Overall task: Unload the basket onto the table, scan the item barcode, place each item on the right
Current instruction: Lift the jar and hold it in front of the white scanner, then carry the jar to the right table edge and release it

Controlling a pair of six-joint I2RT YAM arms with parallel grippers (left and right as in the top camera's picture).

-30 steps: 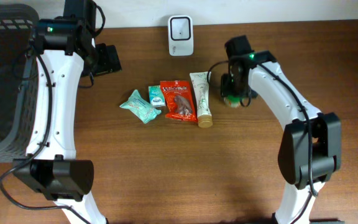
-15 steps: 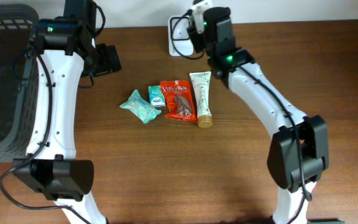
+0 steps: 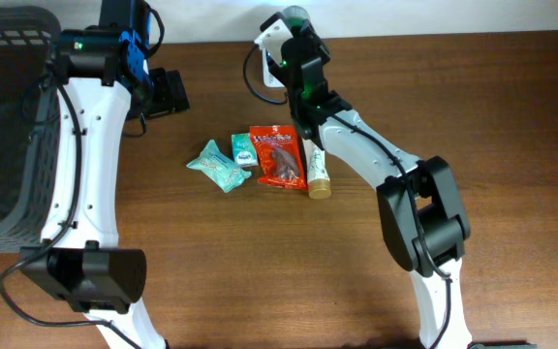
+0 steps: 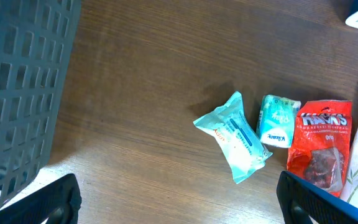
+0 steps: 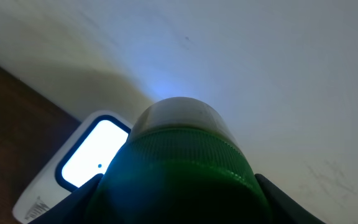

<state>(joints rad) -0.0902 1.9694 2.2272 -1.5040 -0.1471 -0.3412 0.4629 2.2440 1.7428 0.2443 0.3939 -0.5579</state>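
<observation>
Overhead, the wooden table (image 3: 511, 116) fills the view, with a dark mesh basket (image 3: 8, 126) at its nine o'clock side. The left arm (image 3: 90, 145) rises from the six o'clock edge and bends over at ten o'clock. The left gripper (image 4: 179, 205) hangs above bare wood with its jaws spread wide and nothing between them.

The right arm (image 3: 366, 145) stretches from its base at five o'clock in a long diagonal to the twelve o'clock edge. Its wrist is raised there by the wall. The right gripper (image 5: 178, 196) is partly closed, its two dark fingers clamped on either side of a green-capped bottle (image 5: 182, 155). The bottle is held off the table just above the white scanner (image 5: 95, 152), whose window glows at eight o'clock of the cap in the wrist view. The bottle's long axis runs in line with the gripper, pale grey end pointing away from the wrist toward the wall at twelve o'clock.

Mid-table lie a red snack bag (image 4: 319, 149), a pale tube (image 3: 315, 160) at its three o'clock, a teal packet (image 4: 235, 137) and a small teal pack (image 4: 277, 120).
</observation>
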